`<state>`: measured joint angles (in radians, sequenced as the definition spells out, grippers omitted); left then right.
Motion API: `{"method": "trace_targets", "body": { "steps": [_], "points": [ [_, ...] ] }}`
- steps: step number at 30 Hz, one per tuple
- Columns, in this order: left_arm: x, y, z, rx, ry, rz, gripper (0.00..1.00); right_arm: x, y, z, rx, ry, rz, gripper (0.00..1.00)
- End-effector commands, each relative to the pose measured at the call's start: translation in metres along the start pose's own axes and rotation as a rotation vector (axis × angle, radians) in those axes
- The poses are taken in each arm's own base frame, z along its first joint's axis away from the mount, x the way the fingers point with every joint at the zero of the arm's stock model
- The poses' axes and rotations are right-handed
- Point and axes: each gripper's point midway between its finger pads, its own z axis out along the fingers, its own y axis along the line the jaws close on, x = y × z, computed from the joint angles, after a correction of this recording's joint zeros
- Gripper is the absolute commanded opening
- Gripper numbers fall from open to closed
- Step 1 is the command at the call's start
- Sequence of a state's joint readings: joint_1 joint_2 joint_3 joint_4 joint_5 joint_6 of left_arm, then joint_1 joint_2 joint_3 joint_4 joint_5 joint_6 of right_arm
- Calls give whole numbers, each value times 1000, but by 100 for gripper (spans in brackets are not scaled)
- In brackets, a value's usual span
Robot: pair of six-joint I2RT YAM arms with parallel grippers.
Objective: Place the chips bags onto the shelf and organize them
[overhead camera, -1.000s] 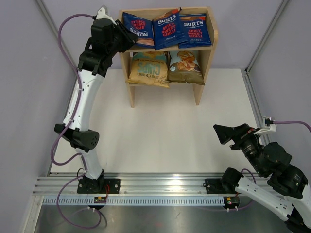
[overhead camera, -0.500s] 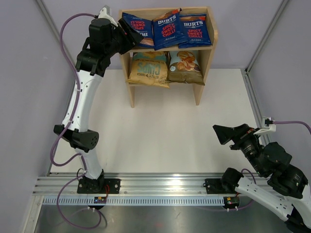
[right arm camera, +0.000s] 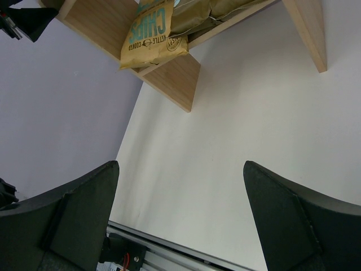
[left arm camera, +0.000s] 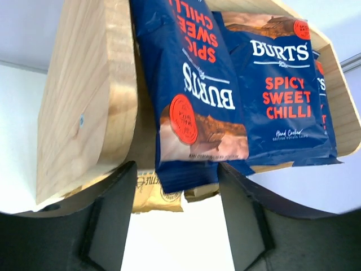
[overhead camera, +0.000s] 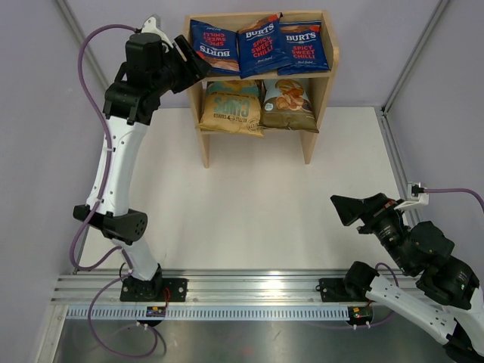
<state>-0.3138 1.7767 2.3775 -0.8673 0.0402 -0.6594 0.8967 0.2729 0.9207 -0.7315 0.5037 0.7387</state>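
The tabletop (overhead camera: 249, 212) fills the middle of the overhead view, and we find no bag lying on it. The shelf (overhead camera: 205, 144) stands at upper centre and carries all five bags.

**Lower tier:** The tan bag (overhead camera: 231, 107) and the pale bag (overhead camera: 288, 104) lie side by side, and both stick out past the front edge.

**Upper tier:** The three blue bags (overhead camera: 304, 44) overlap like tiles. The left blue bag (overhead camera: 214, 45) is upside down, and its end hangs over the front edge.

**Tools:** The left tool (overhead camera: 198, 60), at upper left, has its jaws partly apart and holds nothing. It sits just beside the shelf's side panel, with that hanging end framed between its fingers in the wrist view. The right tool (right arm camera: 180, 169), at lower right, is spread wide, holds nothing, and is well apart from the shelf.

**Risks as we judge them:**
- A finger that snags the hanging foil on the way out could drag the left blue bag off the tier.
- Because the blue bags overlap, the neighbours could shift with it.
- A knock against the side panel could jolt the shelf and let the protruding lower bags slide forward.
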Motion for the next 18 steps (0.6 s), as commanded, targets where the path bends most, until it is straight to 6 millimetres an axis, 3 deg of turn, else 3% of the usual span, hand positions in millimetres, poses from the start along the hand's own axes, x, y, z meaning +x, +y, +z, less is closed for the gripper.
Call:
{"method": "trace_targets", "body": {
  "steps": [1, 2, 4, 7, 8, 10, 11, 12, 14, 15, 17, 18],
  "points": [
    [-9, 1, -29, -7, -23, 38, 65, -5, 6, -3, -19, -6, 10, 99],
    [-7, 2, -31, -8, -19, 47, 68, -6, 6, -3, -21, -8, 6, 99],
    [-10, 0, -43, 3, -31, 60, 99, -4, 4, 0, -14, -8, -25, 99],
    [-10, 1, -69, -2, -44, 92, 99, 2, -1, 12, 29, 4, -95, 99],
    [-17, -1, -92, 6, -78, 114, 99, 5, -3, 17, 44, 9, -117, 99],
    [0, 14, -98, -26, -46, 145, 99, 16, -6, 32, 84, 50, -210, 99],
    [-4, 11, -128, 1, -86, 183, 99, 17, -5, 37, 98, 57, -237, 99],
    [17, 34, -122, -62, -41, 197, 99, 18, -8, 42, 122, 66, -280, 99],
    [27, 49, -137, -81, -55, 244, 99, 18, -16, 55, 217, 76, -349, 99],
    [44, 63, -151, -95, -46, 258, 99, 17, -21, 59, 250, 71, -384, 99],
    [58, 81, -160, -127, -46, 287, 99, 14, -21, 69, 296, 61, -426, 99],
    [61, 85, -177, -124, -74, 296, 99, 14, -21, 72, 302, 67, -445, 100]
  ]
}}
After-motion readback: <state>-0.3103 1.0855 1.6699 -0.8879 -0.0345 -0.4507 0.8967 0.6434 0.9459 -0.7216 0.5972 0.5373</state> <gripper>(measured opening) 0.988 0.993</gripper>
